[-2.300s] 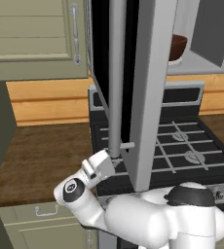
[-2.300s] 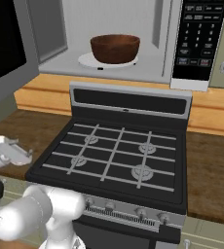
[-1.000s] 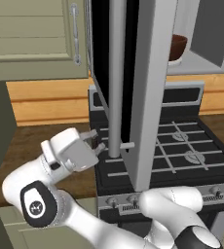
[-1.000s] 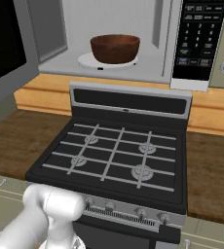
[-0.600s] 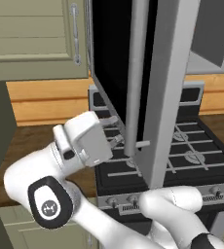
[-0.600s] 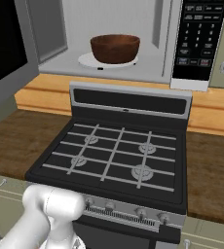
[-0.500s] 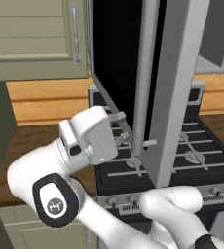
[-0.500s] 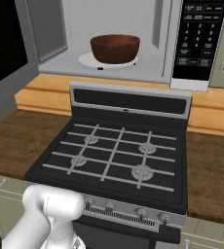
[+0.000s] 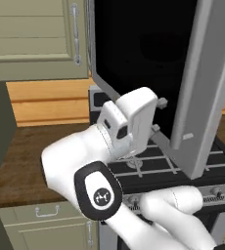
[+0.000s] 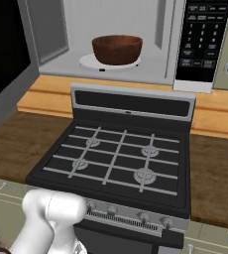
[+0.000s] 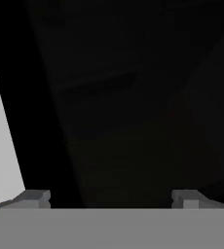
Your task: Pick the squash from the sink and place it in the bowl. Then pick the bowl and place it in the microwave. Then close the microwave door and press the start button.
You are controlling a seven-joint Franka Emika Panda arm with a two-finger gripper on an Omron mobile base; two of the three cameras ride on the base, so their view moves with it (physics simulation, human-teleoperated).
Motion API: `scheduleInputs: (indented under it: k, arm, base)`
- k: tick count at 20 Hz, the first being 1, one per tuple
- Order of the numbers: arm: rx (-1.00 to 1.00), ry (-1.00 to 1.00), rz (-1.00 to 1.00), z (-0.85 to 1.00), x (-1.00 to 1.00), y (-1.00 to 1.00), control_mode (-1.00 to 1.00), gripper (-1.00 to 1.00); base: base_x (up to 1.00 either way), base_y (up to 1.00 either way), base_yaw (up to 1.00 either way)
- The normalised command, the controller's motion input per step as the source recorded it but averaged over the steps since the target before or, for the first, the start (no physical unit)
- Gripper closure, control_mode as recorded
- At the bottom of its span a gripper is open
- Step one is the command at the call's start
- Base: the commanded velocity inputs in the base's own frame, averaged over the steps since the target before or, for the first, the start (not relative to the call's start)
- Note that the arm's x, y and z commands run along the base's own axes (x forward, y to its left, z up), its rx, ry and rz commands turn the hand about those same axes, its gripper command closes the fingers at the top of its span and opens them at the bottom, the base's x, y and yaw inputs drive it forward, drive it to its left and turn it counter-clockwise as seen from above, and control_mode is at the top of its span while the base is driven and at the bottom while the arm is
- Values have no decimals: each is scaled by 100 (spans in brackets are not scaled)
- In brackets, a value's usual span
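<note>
Since a couple of seconds back the microwave door (image 9: 148,73) has swung a fair bit toward closing, and the arm has come up from low beside the counter to sit right behind it. In the left base view the door takes up the upper middle and right of the frame, big black window facing the camera and its silver edge running down the right side, with the white hand pressed in just beside the lower part of the window, roughly center frame. In the hand view the gripper (image 11: 111,197) has its two fingertips (image 11: 35,197) wide apart at the bottom corners with nothing between them, looking straight at the dark glass, a pale strip down the left edge. Can't really tell if the tips are actually touching the door or just very close. Over in the right base view the microwave (image 10: 111,44) is at the top of the frame, still open, with the bowl (image 10: 117,48) sitting on the pale turntable plate (image 10: 88,61) inside, upper middle. Dark control panel (image 10: 201,37) is at the upper right, and the stove (image 10: 121,158) fills the middle below it. Can't see the squash from this angle.
</note>
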Motion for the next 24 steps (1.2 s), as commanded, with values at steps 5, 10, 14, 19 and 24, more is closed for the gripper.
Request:
scheduleInputs:
  k: [5, 10, 14, 19, 24]
  arm:
    - [6, 2, 16, 0, 28, -80, -100, -100]
    - [6, 3, 16, 4, 56, -77, -100, -100]
    - [6, 3, 13, 8, 66, -69, -100, -100]
    - [7, 5, 13, 7, 75, -59, -100, -100]
    - [7, 6, 13, 0, 98, -47, -100, -100]
  base:
    - [0, 0, 0]
    - [0, 0, 0]
    - [0, 0, 0]
    - [0, 0, 0]
    - [0, 0, 0]
